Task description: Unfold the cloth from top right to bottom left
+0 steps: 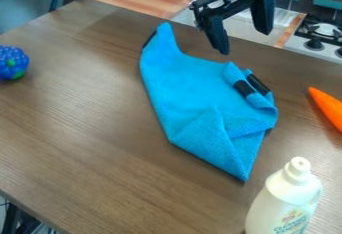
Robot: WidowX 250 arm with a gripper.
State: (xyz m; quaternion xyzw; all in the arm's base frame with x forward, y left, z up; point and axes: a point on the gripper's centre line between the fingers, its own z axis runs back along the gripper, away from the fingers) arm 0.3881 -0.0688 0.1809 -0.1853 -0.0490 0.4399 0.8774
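Note:
The gripper (244, 28) hangs at the top of the camera view, above the table's far edge and the cloth's upper right part. It is open, its two fingers spread apart with nothing between them. Below it the blue cloth (180, 88) lies on the wooden table, partly folded. One corner points up at the upper left, and another points down toward the bottle. Folds overlap at the cloth's lower right, and a rolled or doubled part with black patches sits at its right side. The gripper and the cloth look apart.
A white bottle (285, 198) stands at the lower right. An orange carrot-like object (327, 108) lies at the right edge, and a blue bumpy toy (11, 63) sits at the left edge. Behind the table (87, 128) are a stove (322, 33) and a dark chair (30, 5).

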